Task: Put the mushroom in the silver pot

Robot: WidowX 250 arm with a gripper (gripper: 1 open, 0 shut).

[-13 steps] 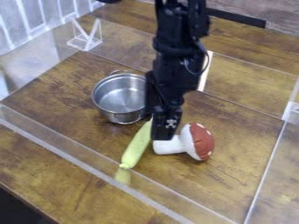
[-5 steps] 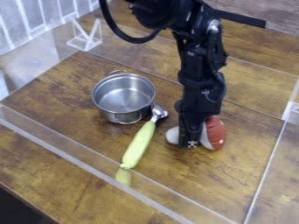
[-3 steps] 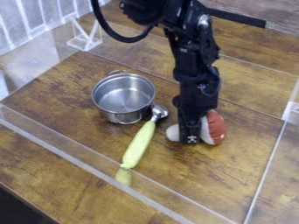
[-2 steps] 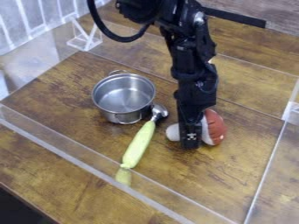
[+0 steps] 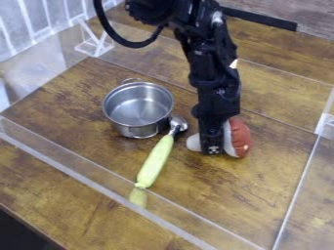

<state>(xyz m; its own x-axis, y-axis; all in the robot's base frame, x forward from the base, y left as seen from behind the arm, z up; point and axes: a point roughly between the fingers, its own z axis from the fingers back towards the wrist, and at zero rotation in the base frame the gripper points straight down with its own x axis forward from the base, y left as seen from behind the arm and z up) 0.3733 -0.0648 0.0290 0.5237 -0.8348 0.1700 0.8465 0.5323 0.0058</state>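
Fingers on the mushroom

Fingers (image 5: 213, 145) pinch the mushroom (image 5: 232, 140) on the surface, right of the pot (image 5: 137, 107).

Dim, soft, low-resolution; glare on acrylic walls (image 5: 53, 73).

The arm (image 5: 209, 68) has swung right and lowered its fingers (image 5: 212, 143) onto the mushroom (image 5: 225, 139).

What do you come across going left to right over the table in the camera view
Silver pot → yellow-green-handled spoon → gripper, down at the mushroom, which lies farthest right.
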